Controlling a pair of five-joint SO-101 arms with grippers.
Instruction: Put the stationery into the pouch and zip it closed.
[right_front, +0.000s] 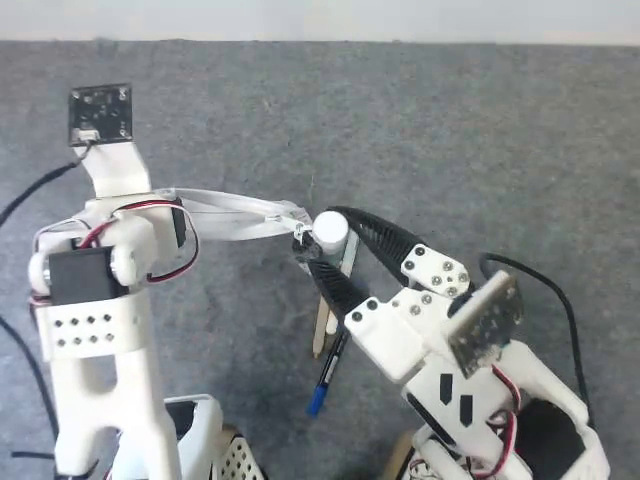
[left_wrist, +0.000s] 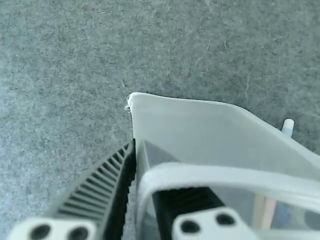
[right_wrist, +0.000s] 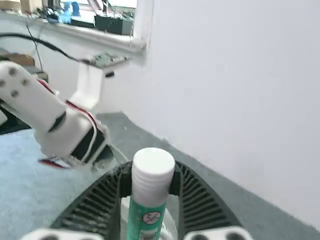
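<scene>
A translucent pouch (right_front: 238, 215) is held hanging above the grey mat, its open edge facing up. My left gripper (left_wrist: 137, 150) is shut on the pouch's (left_wrist: 200, 130) rim, one finger inside and one outside. My right gripper (right_front: 322, 240) is shut on a glue stick (right_front: 330, 228) with a white cap, right at the pouch's mouth. In the right wrist view the glue stick (right_wrist: 151, 165) stands upright between the black fingers (right_wrist: 195, 200) of that gripper (right_wrist: 151, 173). A black pen with a blue end (right_front: 328, 372) and a wooden stick (right_front: 320, 325) lie on the mat under the right gripper.
Grey mat (right_front: 450, 140) covers the table, with open room at the back and right. The left arm's body (right_front: 95, 280) stands at the left, the right arm's base (right_front: 500, 400) at the front right. A white wall (right_wrist: 240, 75) rises behind the table.
</scene>
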